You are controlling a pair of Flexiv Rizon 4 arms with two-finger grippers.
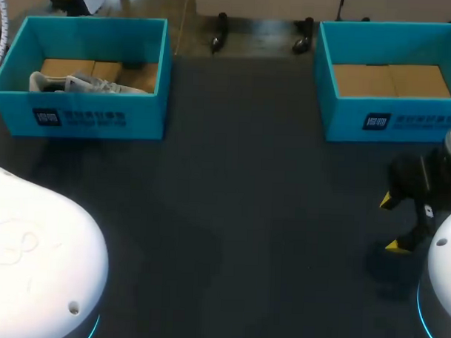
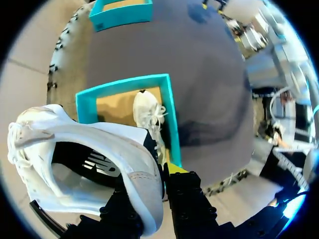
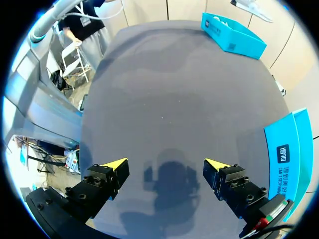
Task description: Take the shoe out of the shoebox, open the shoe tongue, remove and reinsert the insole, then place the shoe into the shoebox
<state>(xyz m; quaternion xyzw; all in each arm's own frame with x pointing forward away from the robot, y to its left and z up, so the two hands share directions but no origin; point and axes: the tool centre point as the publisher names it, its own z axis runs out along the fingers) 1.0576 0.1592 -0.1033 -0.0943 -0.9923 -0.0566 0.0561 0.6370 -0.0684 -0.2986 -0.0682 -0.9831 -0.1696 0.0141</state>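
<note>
Only the left wrist view showed the left gripper (image 2: 164,173). Its fingers were clamped from both sides on the heel collar of a white shoe (image 2: 84,149), held above the left shoebox (image 2: 171,114), which lay at the gripper's 12 o'clock. The head view gave only the left arm (image 1: 37,251) as a white shell at 7 o'clock. It did show a second shoe (image 1: 88,83) lying in that shoebox at 10 o'clock, and the right shoebox (image 1: 346,117) at 2 o'clock, with a cardboard floor. At 4 o'clock the right gripper (image 1: 392,224) had its fingers spread wide over the dark table (image 1: 246,214), gripping nothing. The shoe in the grip was white with white laces, a dark lining and a pale logo on its insole.
</note>
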